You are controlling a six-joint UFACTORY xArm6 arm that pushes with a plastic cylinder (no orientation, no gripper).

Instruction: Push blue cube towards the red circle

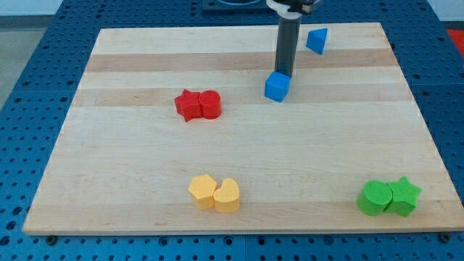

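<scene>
A pale wooden table (pixel 239 181) is seen lying on a blue perforated base (pixel 29 87). A straight dark rod (pixel 286 45) is seen coming down from the view's top, and my tip (pixel 283 75) is placed at the upper edge of the blue cube (pixel 277 87), touching it or just beside it on the side facing the view's top; actual contact cannot be made out. No jaws are carried by the arm, so nothing can be said of them being apart or together.

The blue cube is found in the upper middle of the table, to the view's right of the red pair and well apart from it. The red circle (pixel 210 104) is set touching a red star-like block (pixel 188 105), which lies on its left in the view. A second blue block (pixel 317 40), wedge-shaped or triangular, is seen near the view's top, to the right of the rod.

Near the view's bottom, a yellow hexagonal block (pixel 202 191) and a yellow heart-shaped block (pixel 227 196) are placed touching each other. At the bottom right, a green circle (pixel 375 199) is set against a green star (pixel 404 196).

No brand, label or writing can be read on the blocks, the table or the rod.
</scene>
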